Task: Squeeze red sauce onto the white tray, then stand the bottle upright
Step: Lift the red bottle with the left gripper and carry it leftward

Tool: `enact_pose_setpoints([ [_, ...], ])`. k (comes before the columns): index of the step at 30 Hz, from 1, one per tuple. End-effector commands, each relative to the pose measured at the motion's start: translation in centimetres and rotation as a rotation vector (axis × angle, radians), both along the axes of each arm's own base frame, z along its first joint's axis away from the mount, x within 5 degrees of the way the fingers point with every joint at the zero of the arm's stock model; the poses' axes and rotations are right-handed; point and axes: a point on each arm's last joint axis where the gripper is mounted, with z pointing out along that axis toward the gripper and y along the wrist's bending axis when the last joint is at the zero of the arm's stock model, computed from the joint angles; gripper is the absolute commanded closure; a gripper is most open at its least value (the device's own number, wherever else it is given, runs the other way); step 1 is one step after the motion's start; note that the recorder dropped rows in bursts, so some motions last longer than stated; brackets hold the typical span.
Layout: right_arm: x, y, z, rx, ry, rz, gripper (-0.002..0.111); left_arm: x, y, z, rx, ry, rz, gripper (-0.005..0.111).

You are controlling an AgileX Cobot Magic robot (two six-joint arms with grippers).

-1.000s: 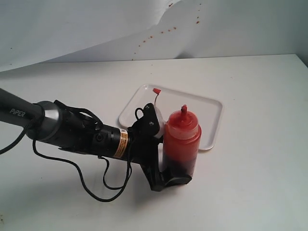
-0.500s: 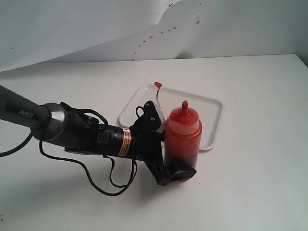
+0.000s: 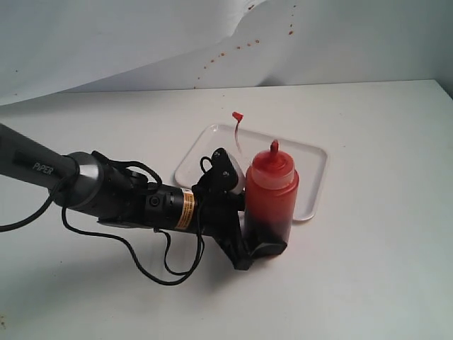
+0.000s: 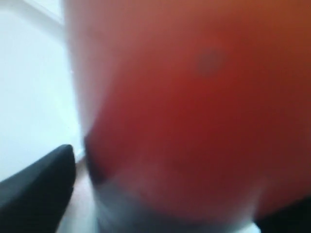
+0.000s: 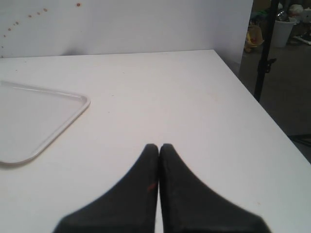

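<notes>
Closing around bottle (image 3: 270, 191) near base with left tool (image 3: 249, 244); soft slick wall, probably bottom-heavy; better held mid-body, gently; right tool (image 5: 159, 148) pressed together, empty.

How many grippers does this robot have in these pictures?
2. The left gripper is closing around the bottle by the white tray; the right gripper, shut, shows only in its wrist view.

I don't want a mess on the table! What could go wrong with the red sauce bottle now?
1. The small red cap sticks up beside the nozzle, so if the left gripper presses hard, red sauce could squirt out.
2. The gripper is closing around the bottle low, near its base. Being tall, it might topple when let go, maybe onto the white tray right beside it.
</notes>
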Motion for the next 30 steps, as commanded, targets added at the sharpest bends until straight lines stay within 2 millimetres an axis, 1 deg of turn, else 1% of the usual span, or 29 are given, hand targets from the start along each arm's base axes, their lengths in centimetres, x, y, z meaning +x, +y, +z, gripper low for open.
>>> enact_pose_setpoints([
  [1,0.0,0.0,-0.1,0.01,0.0,0.0,0.108,0.0,-0.1,-0.2,0.016,0.002,0.001,0.065],
  [4,0.0,0.0,-0.1,0.01,0.0,0.0,0.108,-0.1,-0.1,-0.2,0.021,-0.01,-0.013,0.091],
  [6,0.0,0.0,-0.1,0.01,0.0,0.0,0.108,-0.1,-0.1,-0.2,0.029,-0.047,-0.036,0.106],
  [8,0.0,0.0,-0.1,0.01,0.0,0.0,0.108,-0.1,-0.1,-0.2,0.038,-0.09,-0.063,0.106],
  [14,0.0,0.0,-0.1,0.01,0.0,0.0,0.108,-0.3,-0.2,0.1,0.013,-0.094,-0.099,0.106],
  [19,0.0,0.0,-0.1,0.01,0.0,0.0,0.108,-0.9,0.0,-0.2,0.048,-0.112,-0.195,0.106],
  [25,0.0,0.0,-0.1,0.01,0.0,0.0,0.108,-1.4,0.2,-0.5,0.075,-0.072,-0.249,0.106],
  [28,0.0,0.0,-0.1,0.01,0.0,0.0,0.108,-1.3,0.5,0.0,0.075,-0.087,-0.263,0.106],
  [30,0.0,0.0,-0.1,0.01,0.0,0.0,0.108,-0.9,1.3,0.8,0.058,-0.093,-0.244,0.106],
])
